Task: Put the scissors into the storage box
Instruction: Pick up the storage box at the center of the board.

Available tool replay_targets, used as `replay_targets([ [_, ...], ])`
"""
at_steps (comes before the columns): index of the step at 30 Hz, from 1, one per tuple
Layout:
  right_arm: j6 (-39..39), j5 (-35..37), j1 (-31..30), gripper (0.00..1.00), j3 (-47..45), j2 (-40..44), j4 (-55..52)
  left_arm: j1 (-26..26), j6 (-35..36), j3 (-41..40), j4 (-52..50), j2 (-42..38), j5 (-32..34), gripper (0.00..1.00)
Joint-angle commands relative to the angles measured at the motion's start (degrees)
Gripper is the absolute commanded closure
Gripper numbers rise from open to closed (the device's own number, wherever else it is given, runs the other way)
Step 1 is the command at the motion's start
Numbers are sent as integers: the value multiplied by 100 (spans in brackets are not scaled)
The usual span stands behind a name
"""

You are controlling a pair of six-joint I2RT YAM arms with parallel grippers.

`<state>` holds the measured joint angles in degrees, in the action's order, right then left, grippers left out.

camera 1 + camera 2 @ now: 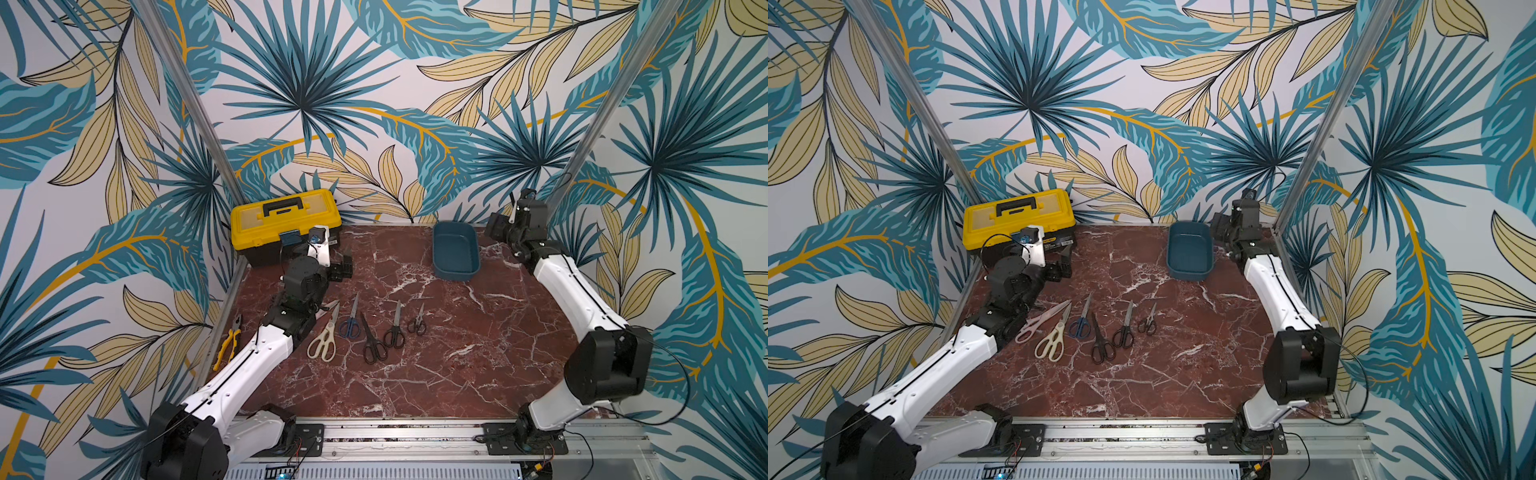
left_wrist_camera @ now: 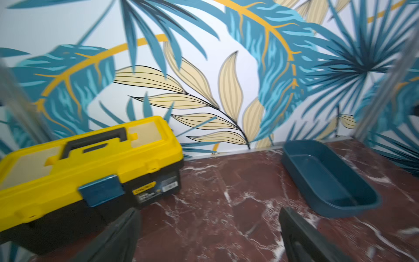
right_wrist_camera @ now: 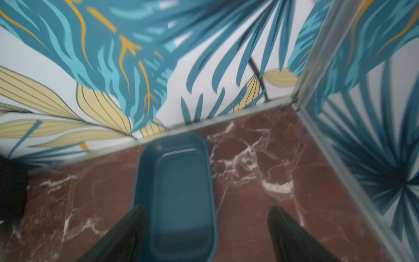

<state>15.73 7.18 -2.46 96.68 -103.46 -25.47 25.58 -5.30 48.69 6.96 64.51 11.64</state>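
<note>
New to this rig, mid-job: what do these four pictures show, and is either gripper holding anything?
Two robot arms with two-finger grippers stand at a marble table. Both top views look down on everything; each wrist view looks forward from its arm's wrist. The scissors lie in a row by the left arm, none in the storage box yet, which sits at the back. A yellow toolbox and pliers are extras. The left gripper and right gripper are open, holding nothing.
</note>
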Motion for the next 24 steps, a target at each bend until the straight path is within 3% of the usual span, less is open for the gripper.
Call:
replay_targets([
  [1,326,-628,3,16,1145,-1235,-2325,30,-358,-76,-829,-22,-264,0],
  [5,81,-155,9,17,2737,-2460,-3187,34,-324,-244,-937,-322,-218,0],
  [10,-208,-300,17,20,3889,-3454,-3696,36,-184,-707,-835,-852,-74,0],
  [13,-289,-203,15,26,3997,-3708,-3746,35,-147,-952,-798,-1111,12,0],
  [19,-484,-209,17,51,4016,-4030,-3739,32,-120,-1160,-679,-1283,224,0],
  [24,-614,-269,18,66,3954,-3988,-3737,34,-103,-1099,-670,-1270,285,0],
])
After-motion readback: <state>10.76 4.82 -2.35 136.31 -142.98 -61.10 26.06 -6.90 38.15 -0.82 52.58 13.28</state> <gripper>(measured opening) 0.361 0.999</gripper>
